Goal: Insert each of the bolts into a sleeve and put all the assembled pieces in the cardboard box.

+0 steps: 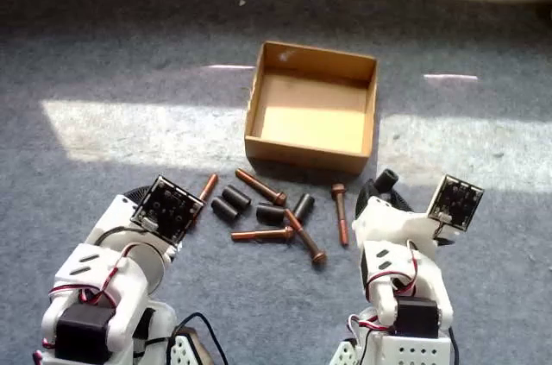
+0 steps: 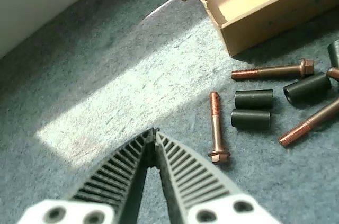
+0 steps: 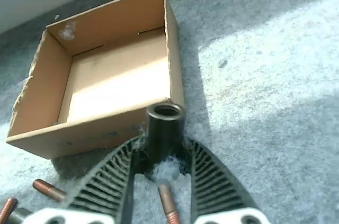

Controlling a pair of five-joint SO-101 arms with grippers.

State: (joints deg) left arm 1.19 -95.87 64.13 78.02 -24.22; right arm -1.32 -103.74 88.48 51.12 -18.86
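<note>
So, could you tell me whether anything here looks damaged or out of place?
Only the cardboard box: its rim is torn and ragged at one corner, with a small flap sticking out, and a pale scuff marks one inner wall. Nothing else stands out.

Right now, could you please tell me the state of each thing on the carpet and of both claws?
cardboard box: open, empty.
bolts: lying loose, none sleeved.
loose sleeves: lying flat, no bolt inside.
left claw: shut, empty.
right claw: shut on the held sleeve.
held sleeve: no bolt in it.

Overhead camera, close wrist cameras, box (image 1: 302, 154) shared
</note>
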